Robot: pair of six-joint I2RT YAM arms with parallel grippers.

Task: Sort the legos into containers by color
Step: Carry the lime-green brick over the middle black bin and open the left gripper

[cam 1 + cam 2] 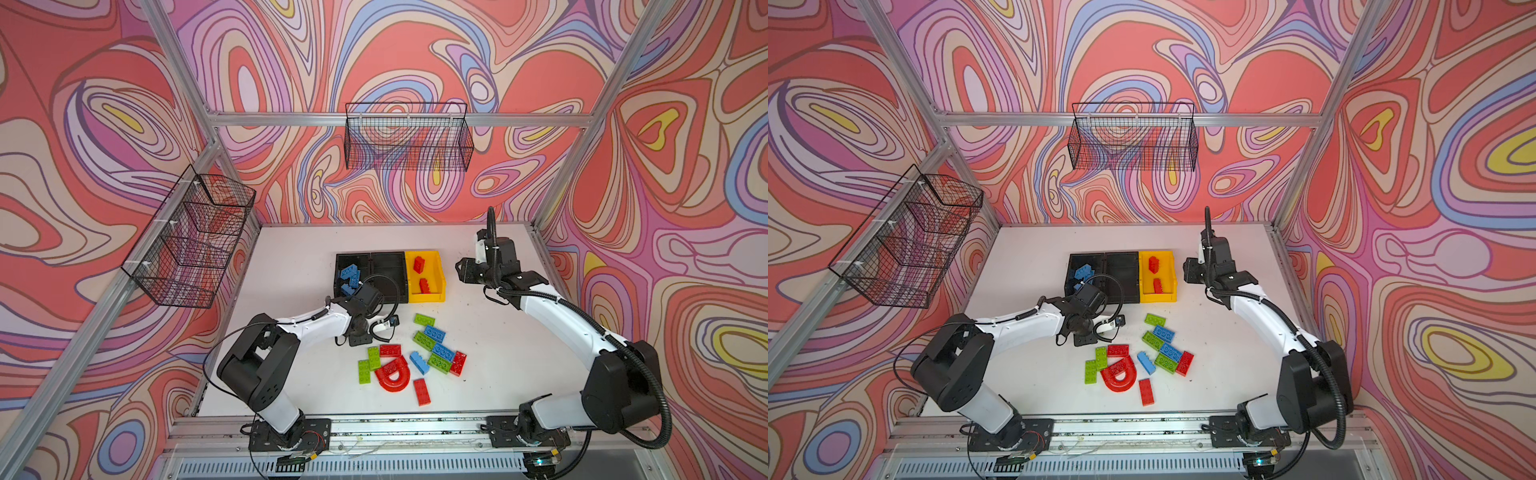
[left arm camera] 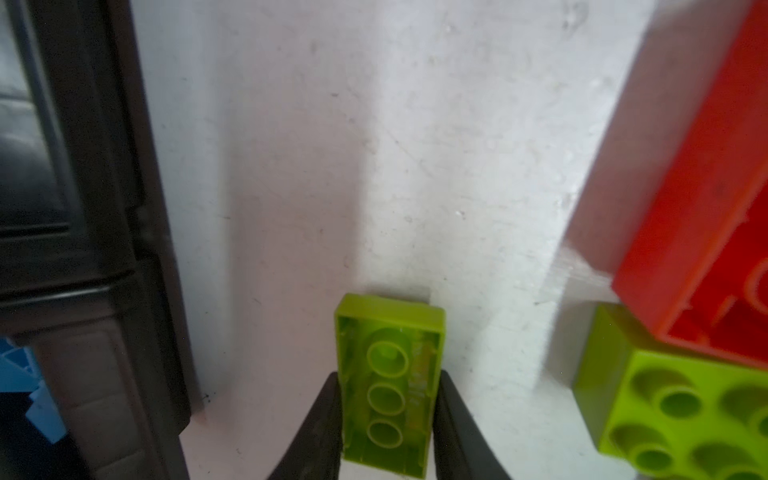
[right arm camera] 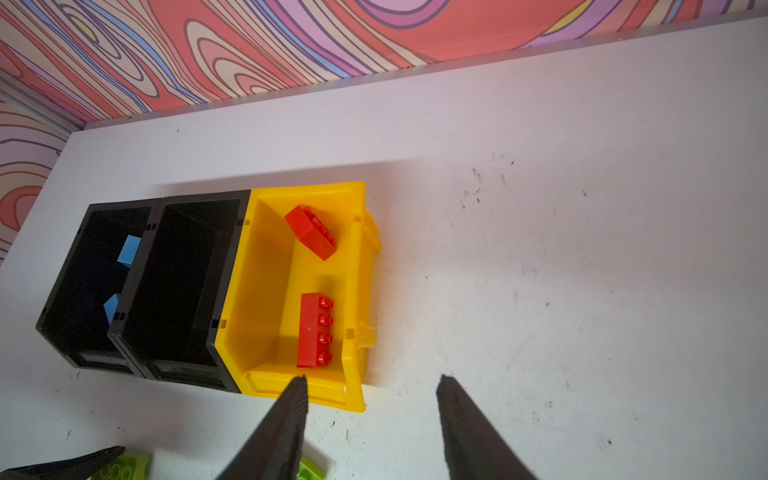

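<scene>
My left gripper (image 2: 387,374) is shut on a lime green lego (image 2: 388,382), its hollow underside facing the wrist camera, close over the table in front of the black containers. In both top views this gripper (image 1: 358,337) is mostly hidden under its own wrist. The left black container (image 1: 353,266) holds blue legos (image 1: 349,274), the middle black one (image 1: 388,266) looks dark inside, and the yellow one (image 1: 436,286) holds two red legos (image 3: 313,330). My right gripper (image 3: 372,378) hangs open and empty, right of the yellow container (image 3: 266,291).
Loose legos lie at mid-table: green (image 1: 424,319), blue (image 1: 434,332), red (image 1: 422,391) and a red arch (image 1: 392,376). A red brick (image 2: 698,208) and a green one (image 2: 673,399) lie close to the held brick. Black wire baskets (image 1: 409,141) hang on the walls.
</scene>
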